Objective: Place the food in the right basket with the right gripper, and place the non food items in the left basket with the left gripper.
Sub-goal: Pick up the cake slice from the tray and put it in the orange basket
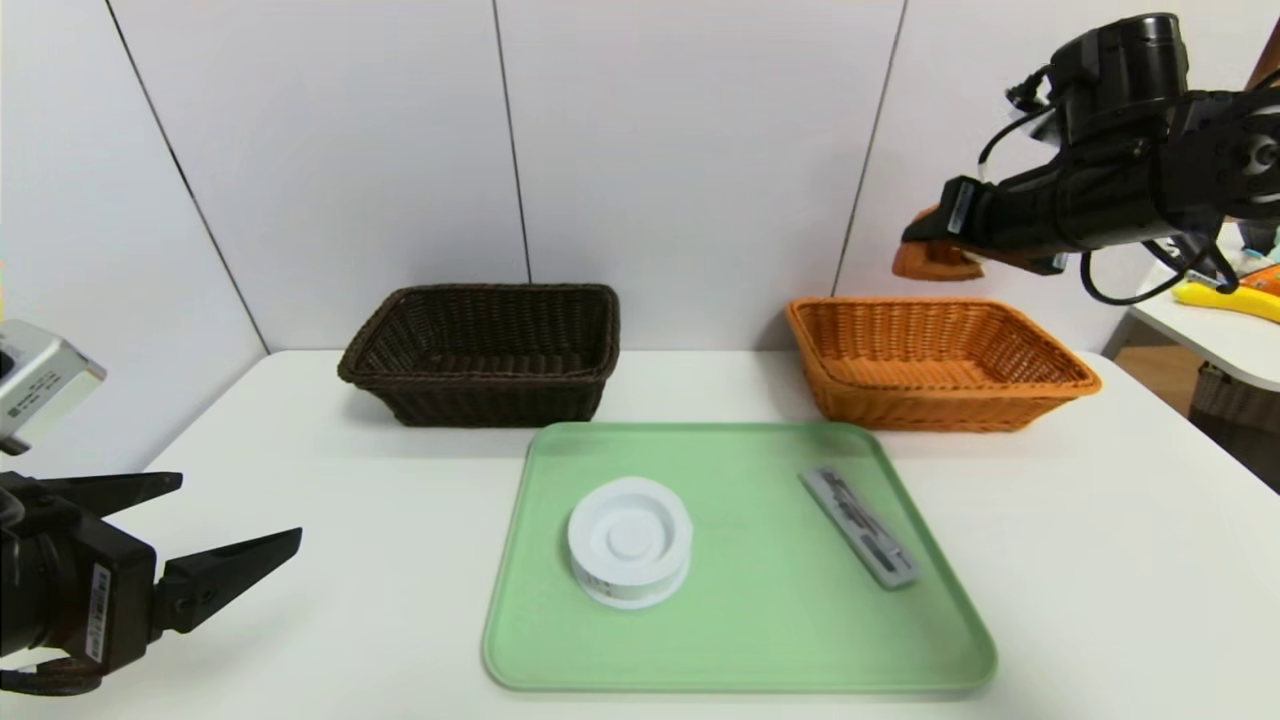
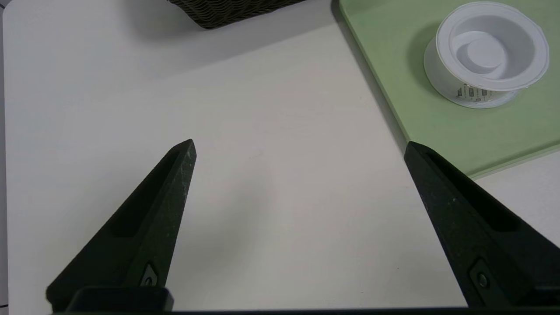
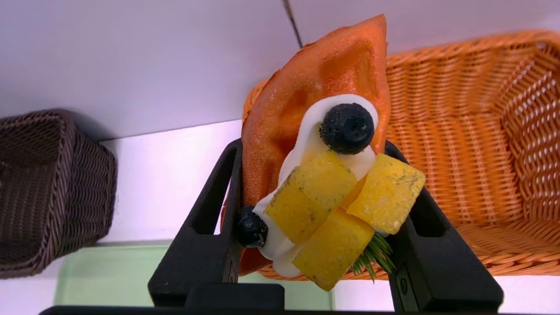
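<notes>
Orange wicker forms the right basket (image 1: 940, 362), which stands at the back right of the white table (image 1: 1100, 560), behind the green tray (image 1: 740, 640). The dark brown left basket (image 1: 483, 352) stands at the back left, well apart from it.

Hidden or cut off: in the head view the right gripper (image 1: 935, 250) covers most of the food item (image 1: 935, 262); only an orange edge shows. In the right wrist view the food item (image 3: 323, 175) is an orange wafer with white cream, yellow cubes and dark berries; its lower end lies behind the fingers. The left arm is cut off at the frame edge, and the print on the grey flat pack (image 1: 860, 527) cannot be read.

Right gripper (image 3: 319, 183): jaws narrowed and clamped on the food item from both sides. It hangs in the air above the far left rim of the right basket, clear of the wicker.

Left gripper (image 1: 240, 515): jaws wide apart, holding nothing, above bare table to the left of the tray.

On the tray: a white round tape dispenser (image 1: 630, 540) to the left and the grey flat pack to the right, apart from each other.
</notes>
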You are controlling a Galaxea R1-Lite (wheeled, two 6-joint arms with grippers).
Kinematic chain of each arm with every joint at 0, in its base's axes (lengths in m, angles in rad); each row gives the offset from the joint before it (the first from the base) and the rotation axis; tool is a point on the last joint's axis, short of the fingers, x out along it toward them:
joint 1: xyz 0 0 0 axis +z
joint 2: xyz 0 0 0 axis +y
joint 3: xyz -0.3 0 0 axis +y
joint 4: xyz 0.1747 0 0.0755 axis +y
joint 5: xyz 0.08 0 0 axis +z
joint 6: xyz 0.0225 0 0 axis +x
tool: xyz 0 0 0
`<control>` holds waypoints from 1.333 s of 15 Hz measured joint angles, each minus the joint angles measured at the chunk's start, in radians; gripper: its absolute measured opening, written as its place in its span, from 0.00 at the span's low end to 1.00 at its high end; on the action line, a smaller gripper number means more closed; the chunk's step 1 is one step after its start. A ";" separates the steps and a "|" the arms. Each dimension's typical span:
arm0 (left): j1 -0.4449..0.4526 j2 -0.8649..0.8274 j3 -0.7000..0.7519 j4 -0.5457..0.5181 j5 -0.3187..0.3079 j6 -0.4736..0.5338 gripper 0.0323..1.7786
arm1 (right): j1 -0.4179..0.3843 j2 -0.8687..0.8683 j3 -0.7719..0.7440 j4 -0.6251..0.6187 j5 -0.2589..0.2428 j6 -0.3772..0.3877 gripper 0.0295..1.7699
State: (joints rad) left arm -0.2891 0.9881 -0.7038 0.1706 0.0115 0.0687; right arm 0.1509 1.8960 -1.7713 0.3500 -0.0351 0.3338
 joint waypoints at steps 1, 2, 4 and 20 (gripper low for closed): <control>0.000 0.000 0.000 0.000 0.000 0.000 0.95 | -0.020 0.023 -0.021 0.040 0.017 0.027 0.48; 0.000 0.000 0.000 0.001 0.000 0.000 0.95 | -0.037 0.044 -0.037 0.066 0.030 0.040 0.48; 0.000 0.000 0.001 0.002 0.000 0.000 0.95 | -0.064 0.090 -0.074 0.099 0.036 0.045 0.48; 0.000 0.001 0.008 0.001 -0.001 0.000 0.95 | -0.128 0.293 -0.175 0.171 0.029 0.036 0.49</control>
State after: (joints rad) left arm -0.2891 0.9891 -0.6960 0.1721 0.0104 0.0687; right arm 0.0226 2.1885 -1.9460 0.5213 -0.0066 0.3698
